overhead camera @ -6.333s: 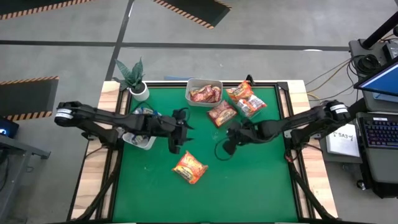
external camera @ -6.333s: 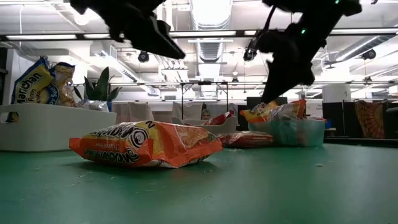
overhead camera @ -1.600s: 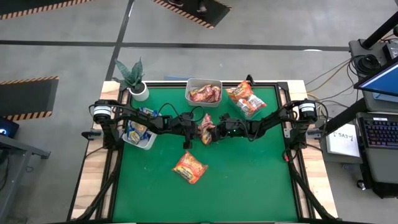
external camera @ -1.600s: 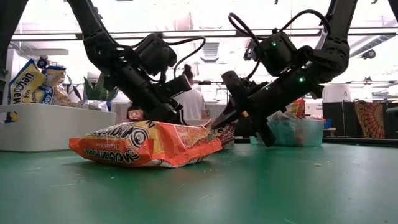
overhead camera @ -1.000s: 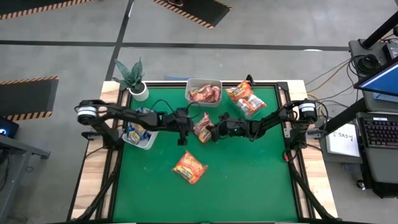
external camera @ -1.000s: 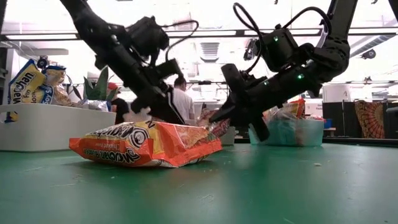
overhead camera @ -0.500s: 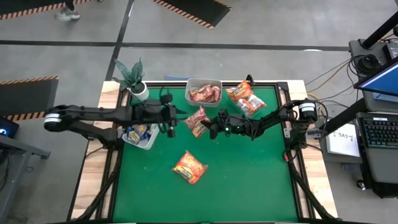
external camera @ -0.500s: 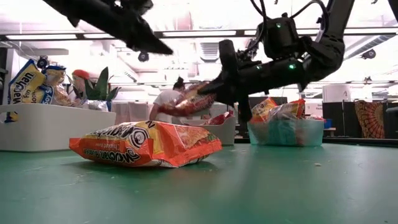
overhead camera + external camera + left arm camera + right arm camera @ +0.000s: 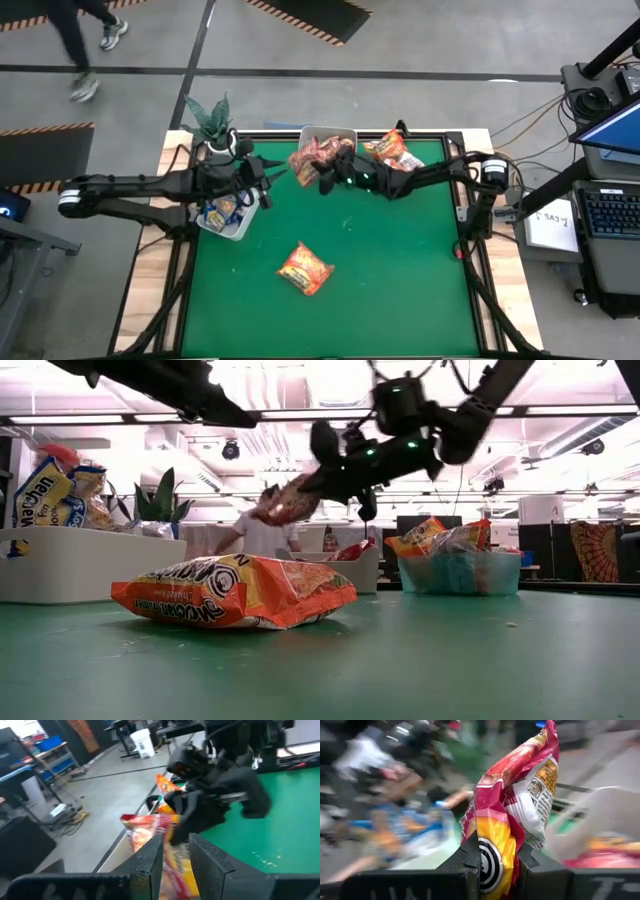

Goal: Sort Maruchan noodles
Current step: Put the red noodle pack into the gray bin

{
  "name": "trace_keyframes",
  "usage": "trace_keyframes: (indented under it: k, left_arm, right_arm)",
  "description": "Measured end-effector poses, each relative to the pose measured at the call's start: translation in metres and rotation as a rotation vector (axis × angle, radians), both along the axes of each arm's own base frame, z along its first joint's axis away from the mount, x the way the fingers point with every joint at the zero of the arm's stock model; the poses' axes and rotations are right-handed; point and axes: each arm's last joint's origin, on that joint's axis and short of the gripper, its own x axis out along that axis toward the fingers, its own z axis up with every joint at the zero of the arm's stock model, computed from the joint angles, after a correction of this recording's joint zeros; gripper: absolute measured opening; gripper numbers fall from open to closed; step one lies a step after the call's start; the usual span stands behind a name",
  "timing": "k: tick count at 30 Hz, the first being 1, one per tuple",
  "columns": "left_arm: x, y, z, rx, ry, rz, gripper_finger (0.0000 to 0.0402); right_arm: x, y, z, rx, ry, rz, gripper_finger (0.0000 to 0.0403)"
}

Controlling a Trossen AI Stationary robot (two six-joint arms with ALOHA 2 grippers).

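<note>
My right gripper (image 9: 321, 177) is shut on a dark red noodle packet (image 9: 306, 160) and holds it in the air at the left rim of the middle tub (image 9: 345, 134), which has other red packets in it. In the low view the packet (image 9: 289, 500) hangs well above the table. My left gripper (image 9: 270, 178) is mostly shut and holds nothing; it hovers beside the white left tub (image 9: 236, 232) of blue-and-white packets. An orange packet (image 9: 304, 268) lies flat on the green mat. The right tub (image 9: 408, 178) holds orange packets. My right gripper pinches the red packet's yellow end (image 9: 495, 837) between its two fingers (image 9: 470, 857). The fingers come roughly level from the table's right side. The packet is lifted clear and juts out beyond the fingertips, crumpled where it is held.
A potted plant (image 9: 215, 125) stands at the far left corner. A person (image 9: 75, 40) walks on the floor beyond the table, and another (image 9: 255, 532) shows behind it in the low view. Bare green mat (image 9: 400, 280) lies around the orange packet.
My right gripper has lifted the red packet off the mat and carried it up and toward the far edge, to the middle tub. My left gripper has drawn away from the packet, up and toward the table's left, to the white tub.
</note>
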Motion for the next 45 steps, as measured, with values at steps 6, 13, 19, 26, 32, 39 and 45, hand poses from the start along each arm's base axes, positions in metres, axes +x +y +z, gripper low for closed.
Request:
trace_keyframes:
  k: [6,13,19,26,32,39,45]
  left_arm:
    - [-0.002,0.0,-0.003,-0.003,0.007,0.022,0.0077]
    - [-0.001,0.0,-0.003,-0.003,0.006,0.023,0.0077]
    - [-0.001,0.0,-0.003,-0.02,-0.005,0.027,0.0077]
    - [-0.001,0.0,-0.002,-0.043,-0.027,0.033,0.0077]
    - [-0.001,0.0,-0.002,-0.062,-0.041,0.038,0.0077]
    - [0.0,0.001,-0.002,-0.074,-0.046,0.041,0.0077]
    - [0.005,0.001,-0.007,-0.086,-0.031,0.044,0.0077]
  right_arm:
    - [0.01,-0.03,0.015,-0.077,0.314,-0.283,0.0038]
    - [0.013,-0.039,0.031,-0.144,0.402,-0.394,0.0038]
    - [0.011,-0.039,0.025,-0.101,0.372,-0.412,0.0038]
    - [0.015,-0.042,0.003,-0.08,0.271,-0.438,0.0038]
    - [0.024,-0.045,-0.029,-0.047,0.252,-0.459,0.0038]
    - [0.026,-0.046,-0.045,-0.02,0.266,-0.482,0.0072]
    - [0.023,-0.045,-0.036,-0.056,0.305,-0.474,0.0127]
